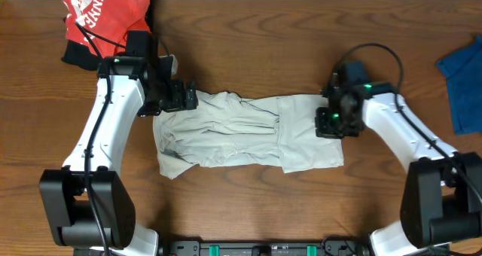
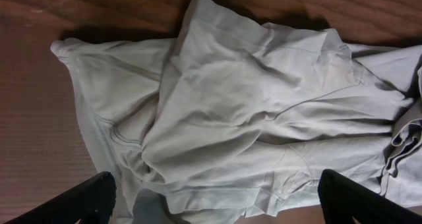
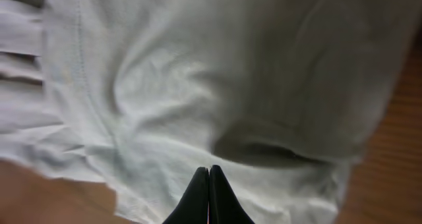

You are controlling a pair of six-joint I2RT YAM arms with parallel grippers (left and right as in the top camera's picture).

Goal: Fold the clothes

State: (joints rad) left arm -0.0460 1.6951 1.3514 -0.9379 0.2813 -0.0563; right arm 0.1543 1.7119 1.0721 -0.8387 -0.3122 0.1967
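- Judging from the creases, was only partway into the fold: found the shirt bunched mid-way along the table, between both arms.
- Held the left gripper wide apart at the shirt's far left edge, gripping nothing.
- Held the right gripper pinched together over the right end; could not tell whether cloth was caught.
- Called next, probably, for opening right over that end.
- Noted a red garment and a blue cloth well apart, blocking nothing.

Wrinkled matt cloth shirt, seemingly thin
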